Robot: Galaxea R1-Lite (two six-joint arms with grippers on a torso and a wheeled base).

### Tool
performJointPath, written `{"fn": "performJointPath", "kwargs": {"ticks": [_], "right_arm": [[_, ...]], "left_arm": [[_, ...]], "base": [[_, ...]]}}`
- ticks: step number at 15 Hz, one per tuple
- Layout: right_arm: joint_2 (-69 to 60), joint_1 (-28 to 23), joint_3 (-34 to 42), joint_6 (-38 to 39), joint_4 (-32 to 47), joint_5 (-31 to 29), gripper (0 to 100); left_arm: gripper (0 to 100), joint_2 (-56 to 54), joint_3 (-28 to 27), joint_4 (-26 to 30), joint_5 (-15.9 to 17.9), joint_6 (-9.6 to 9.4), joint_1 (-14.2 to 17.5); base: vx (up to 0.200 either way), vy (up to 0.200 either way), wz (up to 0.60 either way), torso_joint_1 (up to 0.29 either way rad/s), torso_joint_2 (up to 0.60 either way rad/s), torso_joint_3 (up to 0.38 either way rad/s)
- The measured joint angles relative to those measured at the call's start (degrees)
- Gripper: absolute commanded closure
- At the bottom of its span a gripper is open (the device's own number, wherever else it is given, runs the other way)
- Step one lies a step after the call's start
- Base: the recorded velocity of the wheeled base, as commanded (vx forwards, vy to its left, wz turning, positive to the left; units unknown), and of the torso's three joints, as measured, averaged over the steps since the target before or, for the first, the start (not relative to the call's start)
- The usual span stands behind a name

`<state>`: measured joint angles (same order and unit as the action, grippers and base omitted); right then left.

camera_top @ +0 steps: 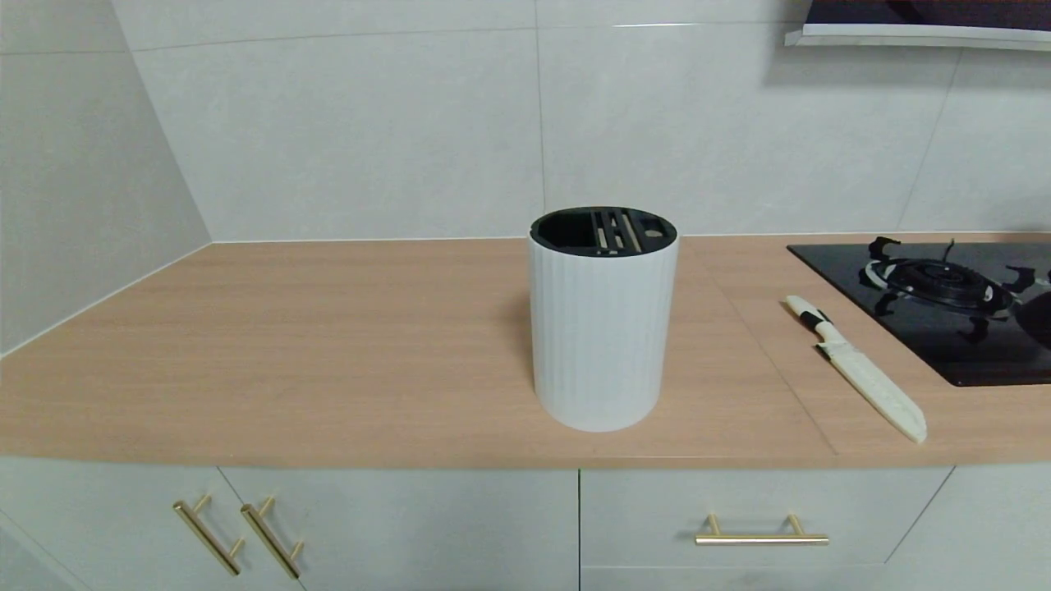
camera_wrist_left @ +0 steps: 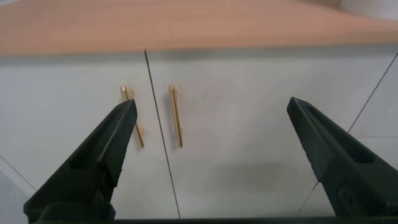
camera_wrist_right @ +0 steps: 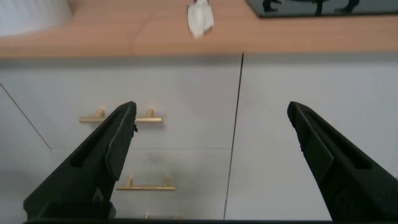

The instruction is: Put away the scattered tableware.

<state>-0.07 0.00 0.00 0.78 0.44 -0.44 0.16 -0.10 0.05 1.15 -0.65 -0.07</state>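
A white ribbed cylindrical holder (camera_top: 602, 328) with a black slotted top stands upright in the middle of the wooden counter (camera_top: 287, 353). To its right lies a cream-bladed knife (camera_top: 858, 367) with a white and black handle, blade tip toward the front edge; that tip (camera_wrist_right: 200, 17) also pokes into the right wrist view. My left gripper (camera_wrist_left: 211, 112) hangs open below counter height, facing the cabinet doors. My right gripper (camera_wrist_right: 211, 115) is open too, low in front of the cabinets beneath the knife. Both hold nothing.
A black gas hob (camera_top: 936, 295) sits at the counter's right end, close to the knife. Tiled walls close off the back and left. Below the counter are white cabinet fronts with gold bar handles (camera_top: 759, 538) (camera_wrist_left: 176, 115) (camera_wrist_right: 121, 118).
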Motion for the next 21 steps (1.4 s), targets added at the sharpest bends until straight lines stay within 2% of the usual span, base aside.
{"fn": "performJointPath", "kwargs": {"ticks": [16, 21], "right_arm": [[0.00, 0.00, 0.00, 0.00, 0.00, 0.00, 0], [0.00, 0.00, 0.00, 0.01, 0.00, 0.00, 0]], "left_arm": [[0, 0.00, 0.00, 0.02, 0.00, 0.02, -0.02], [0, 0.00, 0.00, 0.05, -0.02, 0.02, -0.04]], "base": [[0.000, 0.000, 0.00, 0.254, -0.55, -0.297], [0.000, 0.000, 0.00, 0.134, -0.28, -0.142]]}}
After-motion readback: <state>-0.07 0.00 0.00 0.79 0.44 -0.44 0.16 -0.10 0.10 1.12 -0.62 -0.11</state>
